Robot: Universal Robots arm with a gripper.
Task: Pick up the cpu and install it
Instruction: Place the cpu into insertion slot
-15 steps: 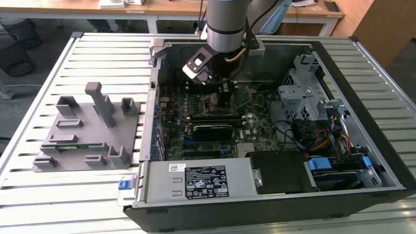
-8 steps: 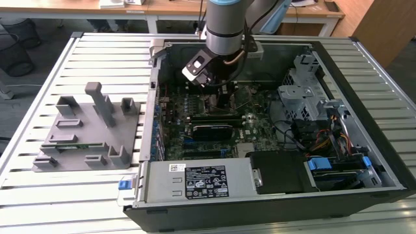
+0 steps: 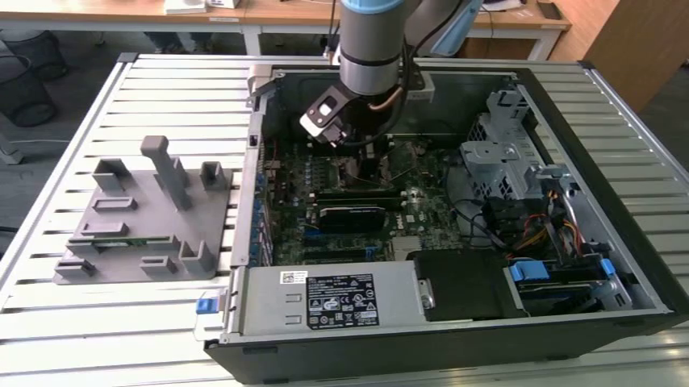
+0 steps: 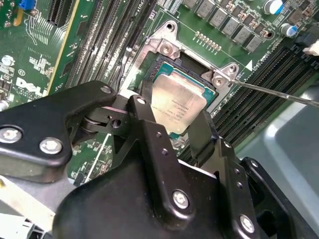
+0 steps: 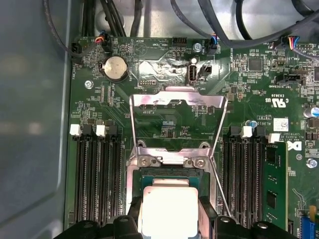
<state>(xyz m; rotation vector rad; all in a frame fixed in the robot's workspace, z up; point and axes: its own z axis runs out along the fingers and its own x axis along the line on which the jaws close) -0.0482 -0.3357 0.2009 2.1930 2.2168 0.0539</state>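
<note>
The cpu (image 4: 177, 105), a small square chip with a pale silver top, sits between my two black fingers, directly over the dark motherboard socket (image 4: 164, 62). My gripper (image 4: 174, 114) is shut on it, with one finger (image 4: 145, 117) on each of two opposite edges. In the first wrist view the cpu (image 5: 167, 211) lies inside the socket's metal frame (image 5: 169, 158), and the hinged load plate (image 5: 174, 102) stands flipped open beyond it. Whether the chip rests in the socket or hovers just above it, I cannot tell. In the exterior view my gripper (image 3: 361, 157) reaches down into the open computer case (image 3: 603, 105).
Memory slots (image 5: 94, 174) flank the socket, and a green memory stick (image 5: 274, 184) stands in one. A thin metal lever (image 4: 279, 92) juts out beside the socket. A grey plastic holder (image 3: 151, 218) stands on the slatted table at the exterior view's left. The power supply (image 3: 334, 298) and drive cages (image 3: 506, 153) crowd the case.
</note>
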